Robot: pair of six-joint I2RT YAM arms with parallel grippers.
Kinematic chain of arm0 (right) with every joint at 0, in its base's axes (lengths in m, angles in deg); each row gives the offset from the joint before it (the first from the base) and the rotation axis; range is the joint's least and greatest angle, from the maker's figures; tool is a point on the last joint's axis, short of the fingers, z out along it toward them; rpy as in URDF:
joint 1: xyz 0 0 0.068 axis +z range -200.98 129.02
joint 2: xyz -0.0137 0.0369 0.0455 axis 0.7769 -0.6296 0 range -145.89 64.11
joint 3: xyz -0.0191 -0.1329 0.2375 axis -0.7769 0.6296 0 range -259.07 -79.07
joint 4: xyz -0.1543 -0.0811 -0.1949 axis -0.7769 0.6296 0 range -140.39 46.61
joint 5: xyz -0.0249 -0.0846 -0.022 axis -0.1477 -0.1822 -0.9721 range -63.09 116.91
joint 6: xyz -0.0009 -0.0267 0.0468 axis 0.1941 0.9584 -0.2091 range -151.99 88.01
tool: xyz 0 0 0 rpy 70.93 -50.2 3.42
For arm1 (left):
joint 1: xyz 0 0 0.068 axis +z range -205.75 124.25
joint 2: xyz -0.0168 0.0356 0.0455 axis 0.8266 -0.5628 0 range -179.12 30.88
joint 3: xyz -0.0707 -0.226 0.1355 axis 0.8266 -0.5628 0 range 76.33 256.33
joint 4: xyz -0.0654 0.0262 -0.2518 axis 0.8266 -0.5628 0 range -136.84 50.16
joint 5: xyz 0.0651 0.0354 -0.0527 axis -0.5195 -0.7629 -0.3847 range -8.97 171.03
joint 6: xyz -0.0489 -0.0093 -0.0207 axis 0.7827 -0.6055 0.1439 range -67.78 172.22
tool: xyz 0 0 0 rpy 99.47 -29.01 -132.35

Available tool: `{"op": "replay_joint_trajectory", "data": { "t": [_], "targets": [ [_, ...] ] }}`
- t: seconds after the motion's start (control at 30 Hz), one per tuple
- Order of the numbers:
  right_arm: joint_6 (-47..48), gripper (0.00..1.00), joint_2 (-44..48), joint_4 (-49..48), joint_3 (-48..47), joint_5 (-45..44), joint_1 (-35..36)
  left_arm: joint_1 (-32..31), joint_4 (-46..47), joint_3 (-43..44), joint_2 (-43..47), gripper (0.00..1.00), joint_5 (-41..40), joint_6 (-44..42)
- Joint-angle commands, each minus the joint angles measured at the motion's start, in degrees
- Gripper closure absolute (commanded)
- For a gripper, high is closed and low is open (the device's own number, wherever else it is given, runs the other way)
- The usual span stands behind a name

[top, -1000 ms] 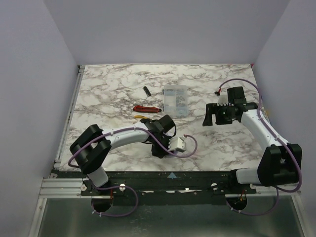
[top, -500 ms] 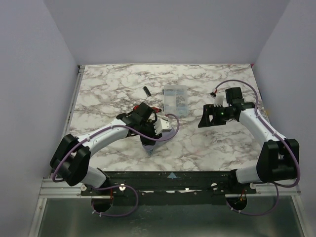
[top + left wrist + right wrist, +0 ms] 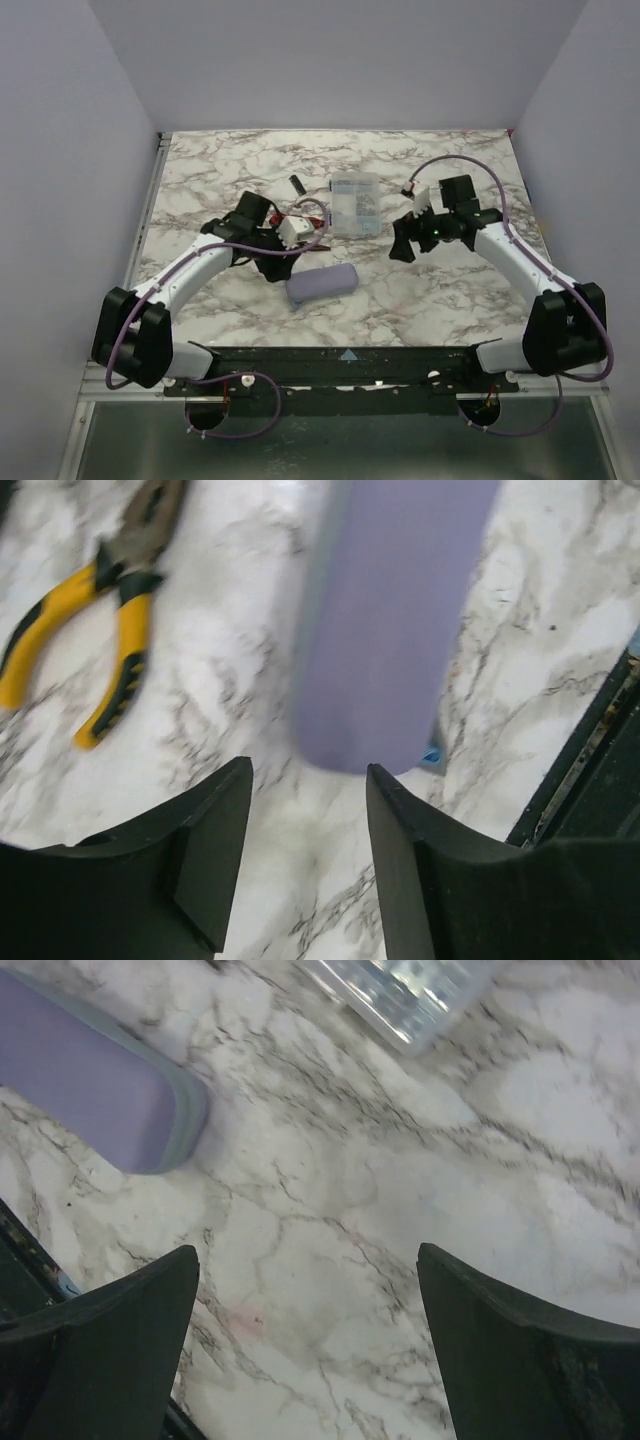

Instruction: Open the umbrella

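No sky-blue umbrella canopy, shaft or handle shows. A lilac capsule-shaped case (image 3: 321, 284) with a grey rim lies flat on the marble table near the front middle. It also shows in the left wrist view (image 3: 395, 620), with a small blue bit (image 3: 432, 755) at its near end, and in the right wrist view (image 3: 90, 1080). My left gripper (image 3: 269, 266) is open and empty, just left of the case; its fingers (image 3: 308, 780) hover short of the case's end. My right gripper (image 3: 401, 249) is open and empty (image 3: 307, 1260), above bare marble right of the case.
Yellow-handled pliers (image 3: 100, 650) lie behind the case. Red pliers (image 3: 318, 218) are partly hidden behind my left wrist. A clear plastic box (image 3: 356, 205) sits at mid-table and a small black piece (image 3: 297, 184) left of it. The black front rail (image 3: 350, 355) runs along the near edge.
My left arm has swung left and back, uncovering the lilac case it was over. My right gripper has moved a little left.
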Motion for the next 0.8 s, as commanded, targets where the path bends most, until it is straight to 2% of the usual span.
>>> {"op": "replay_joint_trajectory", "data": {
  "t": [0.0, 0.1, 0.3, 0.43, 0.5, 0.6, 0.67, 0.77],
  "targets": [
    [10.1, 0.06, 2.1, -8.5, -0.6, -4.6, 11.0, 10.5, -4.5, 2.2, 5.8, 0.46, 6.8, 1.2],
    [13.4, 0.03, -1.7, -11.5, -3.2, -6.3, 18.4, 14.6, -4.4, 1.5, 8.5, 0.35, 6.5, 0.1],
    [16.9, 0.0, -12.6, -8.8, -13.0, -7.2, 32.0, 21.4, -5.8, 2.2, 10.5, 0.13, 5.1, 3.5],
    [19.8, 0.0, -17.0, -9.8, -14.2, -8.3, 37.3, 25.7, -7.4, 2.3, 12.1, 0.02, 5.8, 5.0],
    [21.1, 0.0, -19.4, -10.6, -15.0, -8.8, 37.9, 27.5, -5.0, 0.7, 14.6, 0.02, 5.3, 7.2],
    [23.6, 0.02, -22.6, -10.7, -15.9, -10.2, 38.0, 28.2, 2.7, -3.0, 19.9, 0.02, 0.0, 13.9],
    [25.7, 0.06, -23.9, -10.7, -15.2, -11.9, 38.0, 28.3, 8.4, -6.7, 24.8, 0.02, 0.9, 14.0],
    [28.2, 0.22, -23.2, -10.9, -12.1, -14.4, 38.0, 28.3, 13.6, -11.2, 30.6, 0.02, 2.6, 11.6]
  ]
}}
